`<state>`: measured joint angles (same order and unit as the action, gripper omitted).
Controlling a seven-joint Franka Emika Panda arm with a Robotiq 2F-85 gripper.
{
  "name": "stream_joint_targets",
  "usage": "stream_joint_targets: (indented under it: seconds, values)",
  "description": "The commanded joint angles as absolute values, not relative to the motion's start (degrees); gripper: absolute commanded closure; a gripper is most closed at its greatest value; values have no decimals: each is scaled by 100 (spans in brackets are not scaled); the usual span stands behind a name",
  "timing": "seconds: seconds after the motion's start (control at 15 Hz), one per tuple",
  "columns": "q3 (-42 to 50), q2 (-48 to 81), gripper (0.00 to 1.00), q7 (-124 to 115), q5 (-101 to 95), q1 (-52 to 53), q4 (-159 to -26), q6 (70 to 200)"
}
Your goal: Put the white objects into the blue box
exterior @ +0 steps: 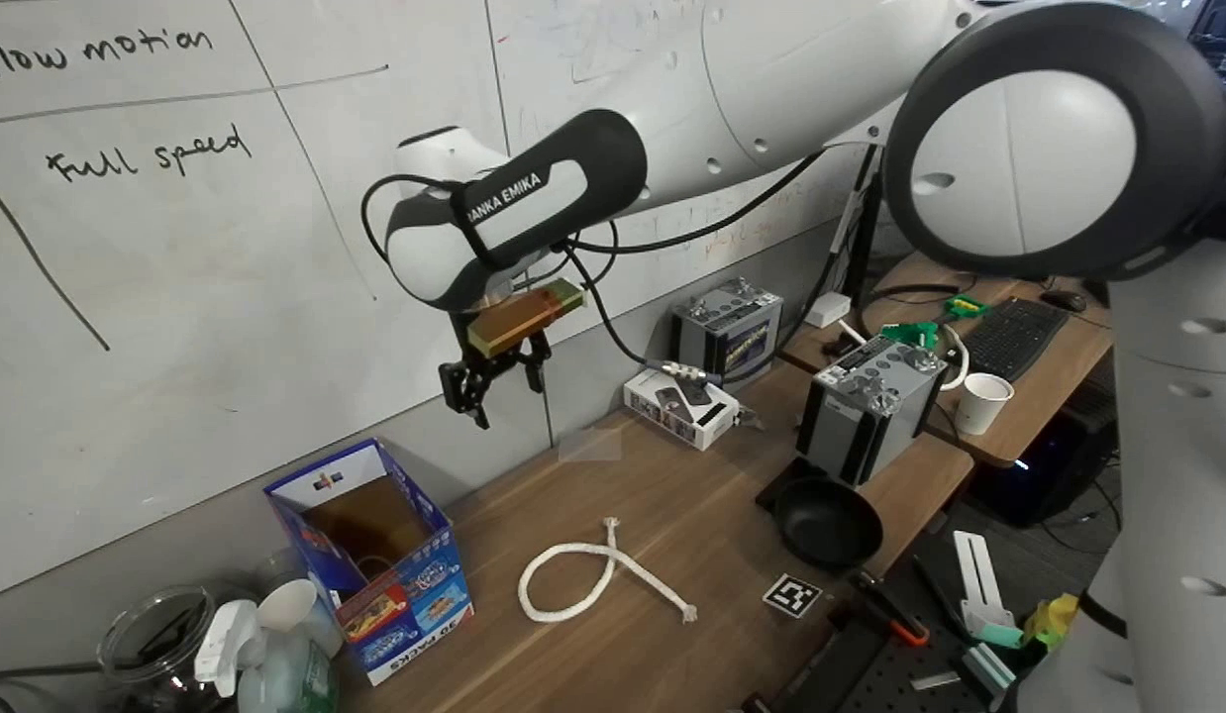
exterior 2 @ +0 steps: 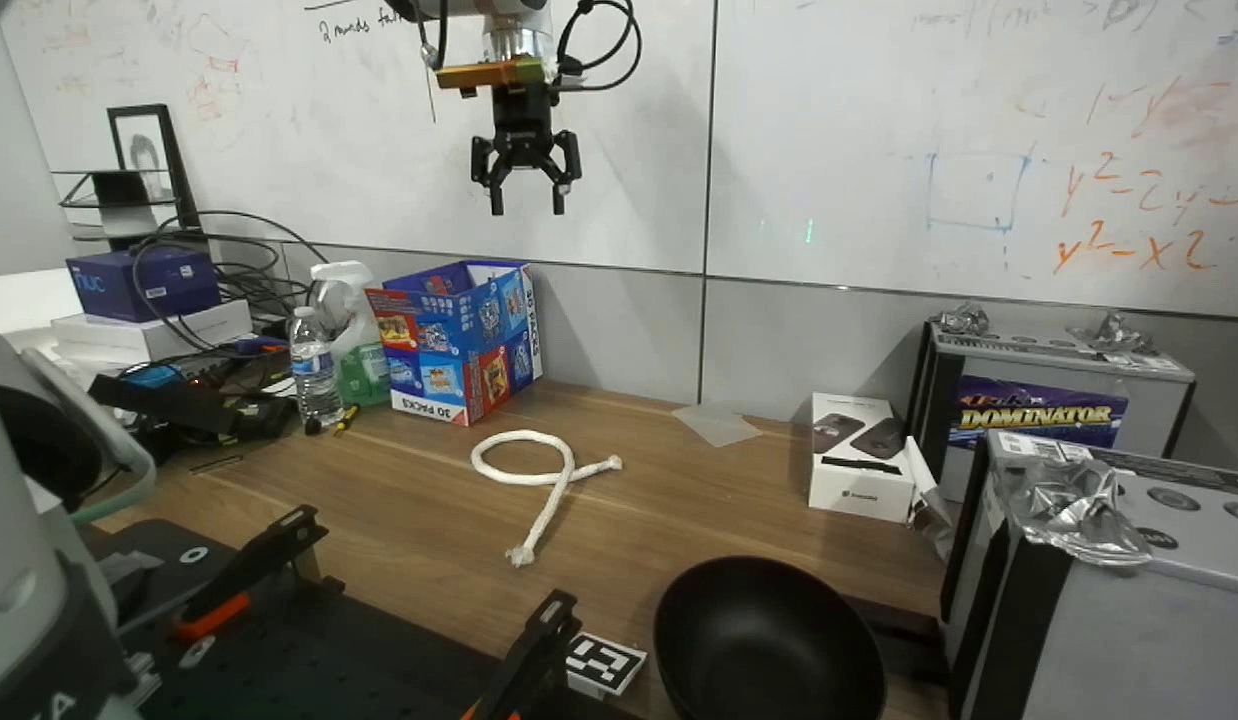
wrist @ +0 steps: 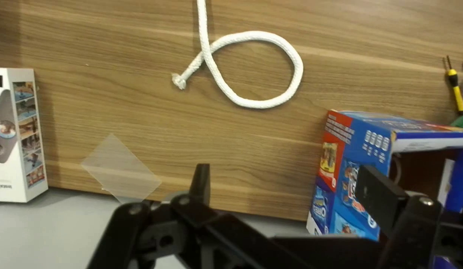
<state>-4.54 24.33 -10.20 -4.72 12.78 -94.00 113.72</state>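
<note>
Rope (exterior 2: pixel 563 480) is on the table (exterior 2: pixel 699 490), one loose loop crossing itself, well below the gripper (exterior 2: pixel 528 204). Gripper's up in the air, released, fingers (exterior 2: pixel 497 200) spread. Blue box (exterior 2: pixel 451 348) also lower, off to one side of it, open end up; some curved thing (wrist: pixel 398 167) inside, can't make out what. White carton (exterior 2: pixel 859 488) and black pan (exterior 2: pixel 769 640) sit lower too, on the gripper's opposite side.

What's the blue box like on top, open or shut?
Open. The blue box has nothing over its top, and its brown inside shows in an exterior view.
</note>
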Motion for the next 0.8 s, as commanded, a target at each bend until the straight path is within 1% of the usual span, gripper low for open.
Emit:
stream_joint_targets:
  seconds: [0.0,0.27,0.47,0.73]
  values:
    - [-421,1973,0,-813,-432,993,-10565,12099]
    - [-466,1968,0,-516,-9,591,-11414,12943]
    - [-510,1984,0,-422,296,453,-12131,13910]
    - [-649,2236,0,-105,682,349,-12719,14943]
